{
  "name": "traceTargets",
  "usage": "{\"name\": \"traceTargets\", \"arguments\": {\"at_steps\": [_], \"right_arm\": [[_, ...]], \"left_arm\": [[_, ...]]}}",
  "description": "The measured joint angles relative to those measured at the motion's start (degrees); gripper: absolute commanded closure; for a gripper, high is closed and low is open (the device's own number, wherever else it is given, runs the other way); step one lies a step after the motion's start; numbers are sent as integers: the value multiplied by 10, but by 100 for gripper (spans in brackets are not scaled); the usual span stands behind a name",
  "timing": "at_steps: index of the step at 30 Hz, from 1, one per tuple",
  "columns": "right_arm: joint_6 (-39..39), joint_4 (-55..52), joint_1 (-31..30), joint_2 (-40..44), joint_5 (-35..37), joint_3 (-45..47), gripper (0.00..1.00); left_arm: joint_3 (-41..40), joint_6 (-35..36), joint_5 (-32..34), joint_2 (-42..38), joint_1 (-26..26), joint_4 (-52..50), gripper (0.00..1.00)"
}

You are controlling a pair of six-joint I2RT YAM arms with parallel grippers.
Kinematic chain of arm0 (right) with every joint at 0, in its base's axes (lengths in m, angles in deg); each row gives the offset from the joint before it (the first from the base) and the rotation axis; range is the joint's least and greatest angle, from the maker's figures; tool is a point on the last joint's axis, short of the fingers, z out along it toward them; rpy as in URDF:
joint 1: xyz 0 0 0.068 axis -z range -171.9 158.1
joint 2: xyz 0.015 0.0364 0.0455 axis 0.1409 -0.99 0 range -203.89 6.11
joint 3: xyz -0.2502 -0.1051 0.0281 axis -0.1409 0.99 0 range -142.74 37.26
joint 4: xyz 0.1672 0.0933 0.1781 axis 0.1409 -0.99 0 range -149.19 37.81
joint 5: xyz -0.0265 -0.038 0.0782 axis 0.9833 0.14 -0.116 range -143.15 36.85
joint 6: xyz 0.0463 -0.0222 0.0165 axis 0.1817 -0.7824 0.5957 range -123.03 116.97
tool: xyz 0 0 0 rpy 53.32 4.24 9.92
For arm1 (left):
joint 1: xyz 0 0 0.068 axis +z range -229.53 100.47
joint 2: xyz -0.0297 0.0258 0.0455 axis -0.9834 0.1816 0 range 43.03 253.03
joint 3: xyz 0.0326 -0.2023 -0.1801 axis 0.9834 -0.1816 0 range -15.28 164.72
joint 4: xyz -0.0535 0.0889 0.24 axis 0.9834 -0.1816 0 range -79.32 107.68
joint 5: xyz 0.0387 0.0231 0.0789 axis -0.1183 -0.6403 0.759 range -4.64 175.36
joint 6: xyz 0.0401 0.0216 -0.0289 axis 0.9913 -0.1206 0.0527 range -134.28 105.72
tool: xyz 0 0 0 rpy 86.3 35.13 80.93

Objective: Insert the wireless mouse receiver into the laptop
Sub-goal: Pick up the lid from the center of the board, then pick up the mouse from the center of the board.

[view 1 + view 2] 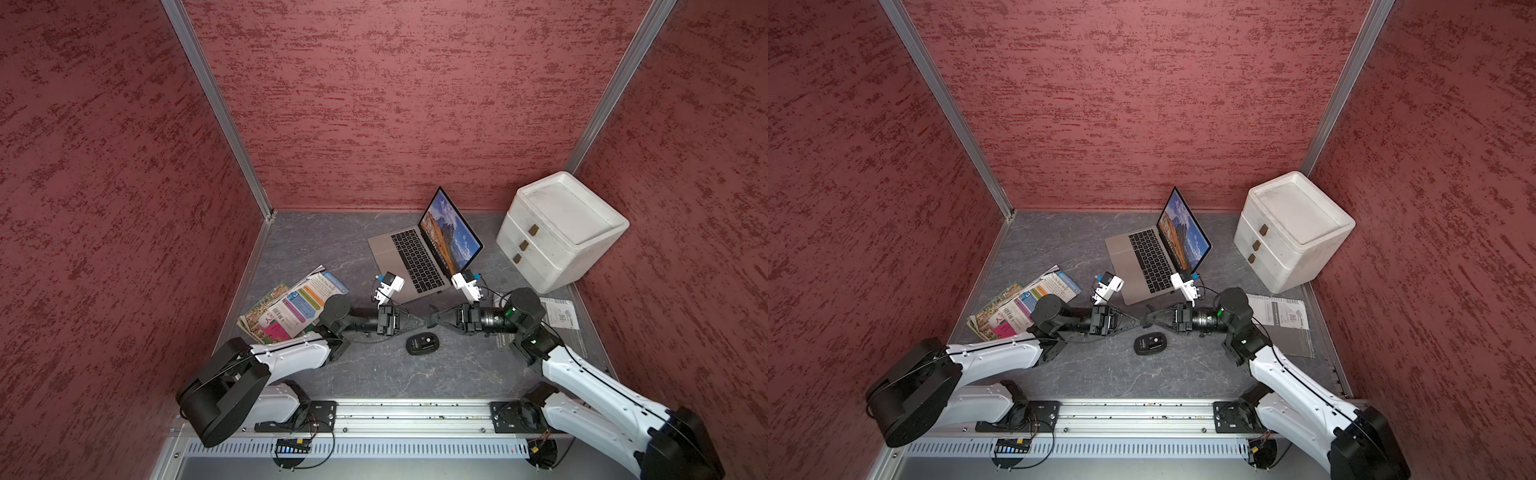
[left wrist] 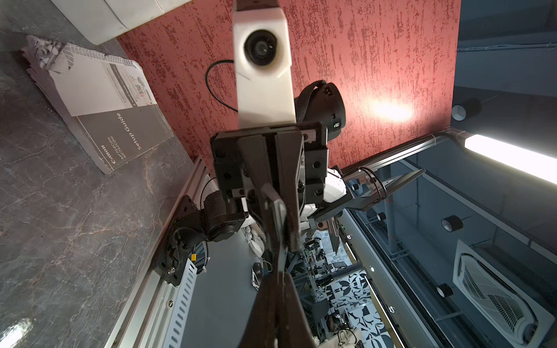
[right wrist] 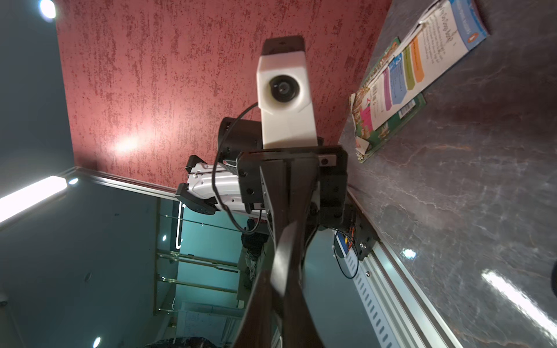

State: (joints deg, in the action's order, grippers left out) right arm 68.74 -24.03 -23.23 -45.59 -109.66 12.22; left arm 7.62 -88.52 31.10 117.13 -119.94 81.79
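Observation:
The silver-grey laptop stands open at the back of the table, screen lit. Nearer the front, my left gripper and right gripper meet tip to tip above the table. A thin, dark, curved mouse cover piece bridges them, and both are shut on it. The black oval mouse lies just in front of the tips with its top off. I cannot make out the wireless mouse receiver in any view.
A white three-drawer unit stands at the back right. Colourful booklets lie under the left arm. A grey setup guide lies beside the right arm. An aluminium rail runs along the front edge.

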Motion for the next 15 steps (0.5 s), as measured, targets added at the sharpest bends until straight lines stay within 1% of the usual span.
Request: {"name": "traceTargets", "arguments": {"at_steps": [1,2,3,4,6,8,9,10,12,15], "right_arm": [[-2,1,0,2,1,1,100],[-4,1,0,4,2,1,100],[-8,-3,2,7,2,1,100],[-14,-7,8,8,2,1,100],[-38,-33,29,9,-2,0,100],[-74,-90,58,5,-8,-5,100],[-103,-132,79,-2,-12,-9,100],[-130,-171,97,-11,-16,-15,100],[-185,-255,128,-36,-20,-37,100],[-269,-364,163,-75,-24,-78,100]], "left_arm": [[0,6,0,-1,0,-3,59],[-1,15,-1,-3,0,-14,45],[-3,28,0,-6,0,-32,33],[-5,46,2,-14,2,-59,26],[-8,104,14,-49,8,-148,16],[-2,196,44,-99,12,-270,11],[14,272,80,-132,11,-363,6],[32,330,113,-151,7,-430,2],[72,442,182,-169,-14,-536,0],[120,606,279,-156,-62,-633,0]]}}
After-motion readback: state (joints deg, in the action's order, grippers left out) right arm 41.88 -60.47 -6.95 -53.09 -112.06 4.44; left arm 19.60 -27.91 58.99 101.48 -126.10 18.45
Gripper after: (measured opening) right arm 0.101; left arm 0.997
